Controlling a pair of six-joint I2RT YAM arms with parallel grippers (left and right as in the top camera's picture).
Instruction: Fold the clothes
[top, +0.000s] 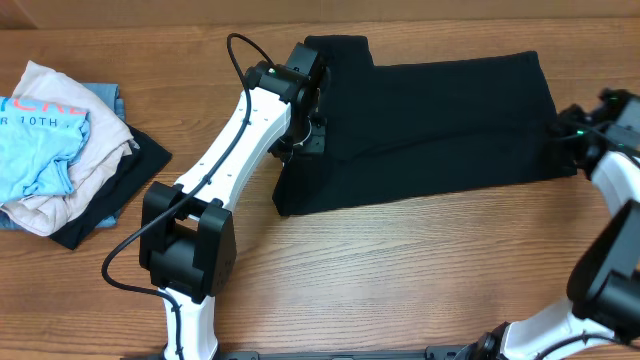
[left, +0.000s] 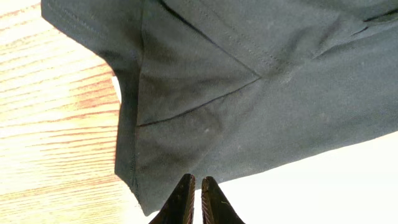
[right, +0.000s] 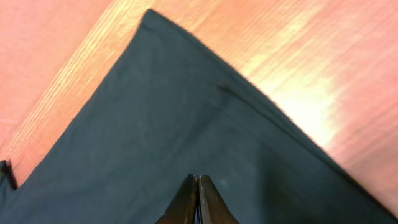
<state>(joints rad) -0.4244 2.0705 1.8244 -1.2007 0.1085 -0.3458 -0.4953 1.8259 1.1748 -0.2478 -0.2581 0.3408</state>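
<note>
Holding the shirt (top: 440, 120) at neither end, I had it spread black and flat across the far side of the bench (top: 400, 270), its length running left to right. My left gripper (left: 198, 182) was clenched, the fingers all but together with only a thin slit between them, their tips hovering above the shirt's edge where the cloth gave way to bright bench. Just beyond them a diagonal crease ran up to a stitched seam, and the sleeve (left: 93, 25) lay further off on the wood. From overhead, that arm reached over the shirt's left end, below the sleeve.

My right gripper (right: 198, 179) was clamped tight, fingers pressed together above the dark cloth, with a corner of the shirt pointing away from me over the wood. From overhead it sat at the shirt's right edge.

A pile (top: 60, 150) of other clothes, pale blue, cream and black, lay well apart at the bench's left end.
</note>
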